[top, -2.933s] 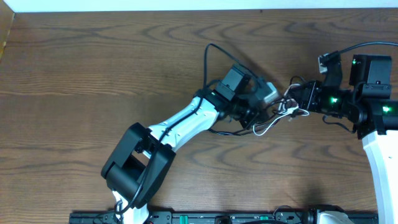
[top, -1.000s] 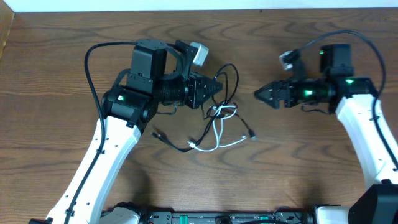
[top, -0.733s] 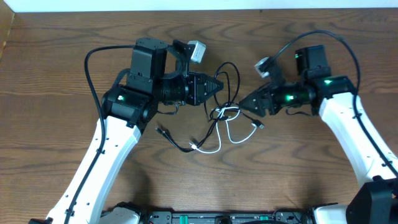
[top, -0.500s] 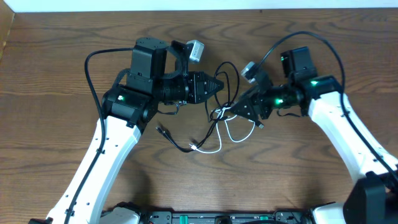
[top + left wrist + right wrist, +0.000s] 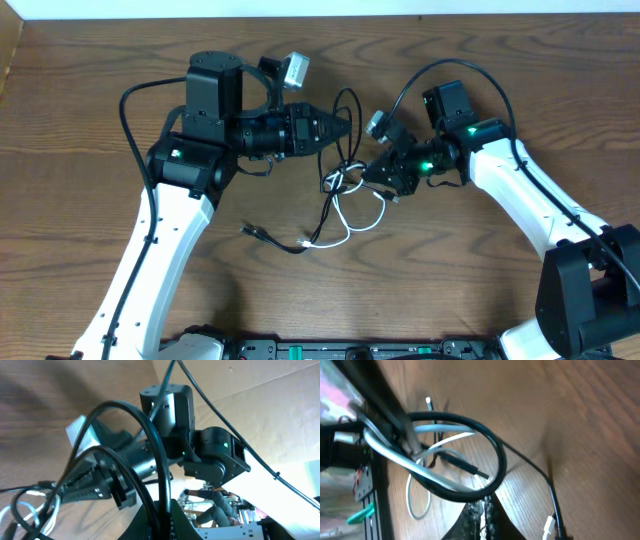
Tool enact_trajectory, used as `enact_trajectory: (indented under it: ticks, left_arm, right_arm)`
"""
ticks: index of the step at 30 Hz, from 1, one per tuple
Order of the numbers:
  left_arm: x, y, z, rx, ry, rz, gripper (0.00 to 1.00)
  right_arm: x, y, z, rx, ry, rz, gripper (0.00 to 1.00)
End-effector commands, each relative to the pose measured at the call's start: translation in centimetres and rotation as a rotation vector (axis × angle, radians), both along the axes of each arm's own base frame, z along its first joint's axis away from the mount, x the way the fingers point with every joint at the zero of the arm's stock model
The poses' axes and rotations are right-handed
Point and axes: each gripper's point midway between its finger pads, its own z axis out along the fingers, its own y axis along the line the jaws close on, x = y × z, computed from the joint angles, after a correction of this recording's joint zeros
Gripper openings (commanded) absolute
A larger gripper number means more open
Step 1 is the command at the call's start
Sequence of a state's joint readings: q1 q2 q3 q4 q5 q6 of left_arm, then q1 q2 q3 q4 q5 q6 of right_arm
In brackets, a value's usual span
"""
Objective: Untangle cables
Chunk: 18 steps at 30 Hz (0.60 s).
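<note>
The left gripper (image 5: 347, 125) reaches in from the left and is clamped on the black cable (image 5: 270, 240), which loops over its tip and trails off to a plug on the near-left of the wooden table (image 5: 100, 60). Facing it from the right, the right gripper (image 5: 372, 172) has its fingers shut beside the bottom of that black loop, right at the knot at mid-table. The white cable (image 5: 347, 232) crosses the same spot and lies in loose loops just nearer, though whether it is between those fingers cannot be told.
</note>
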<state>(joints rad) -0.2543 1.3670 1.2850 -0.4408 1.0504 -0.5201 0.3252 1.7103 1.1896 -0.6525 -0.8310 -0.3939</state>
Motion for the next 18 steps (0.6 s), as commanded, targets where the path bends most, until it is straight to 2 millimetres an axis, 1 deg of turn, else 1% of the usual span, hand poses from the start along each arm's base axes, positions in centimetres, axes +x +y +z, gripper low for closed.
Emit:
enact_trajectory:
  ticks: [1, 2, 3, 4, 5, 6, 7, 10, 12, 15, 18]
  left_arm:
    - [-0.7, -0.1, 0.9, -0.028, -0.004, -0.03, 0.07]
    - [-0.7, -0.1, 0.9, -0.028, -0.002, -0.031, 0.08]
    - [-0.7, -0.1, 0.9, -0.028, -0.002, -0.031, 0.07]
    - [-0.7, -0.1, 0.9, -0.028, -0.002, -0.031, 0.07]
    - [-0.7, -0.1, 0.9, -0.028, -0.002, -0.03, 0.07]
    - [-0.7, -0.1, 0.9, -0.028, -0.002, -0.03, 0.07]
    - [-0.7, -0.1, 0.9, -0.028, -0.002, -0.03, 0.07]
    - [-0.7, -0.1, 0.9, -0.027, 0.001, -0.03, 0.08]
    - [-0.7, -0.1, 0.9, -0.027, 0.001, -0.03, 0.08]
    - [-0.7, -0.1, 0.9, -0.028, 0.005, -0.029, 0.07]
    - [-0.7, -0.1, 0.9, -0.029, 0.012, -0.027, 0.08]
  right_arm:
    - [-0.1, 0.7, 0.8, 0.048, 0.041, -0.019, 0.01]
    - [0.0, 0.9, 0.9, 0.06, 0.038, -0.015, 0.03]
    - [0.1, 1.0, 1.1, 0.067, 0.035, -0.018, 0.08]
    - [0.3, 1.0, 1.2, 0.071, 0.033, -0.025, 0.16]
    - [0.5, 1.1, 1.3, 0.074, 0.034, -0.031, 0.28]
    - [0.6, 1.0, 1.3, 0.077, 0.027, -0.033, 0.43]
    - [0.7, 1.0, 1.3, 0.078, 0.023, -0.033, 0.5]
    - [1.0, 0.7, 1.2, 0.065, 0.016, -0.047, 0.64]
    - [1.6, 0.3, 0.9, 0.046, -0.003, -0.066, 0.7]
    - [3.0, -0.1, 0.4, -0.007, -0.056, -0.11, 0.71]
    - [4.0, 0.2, 0.3, -0.025, -0.051, -0.178, 0.71]
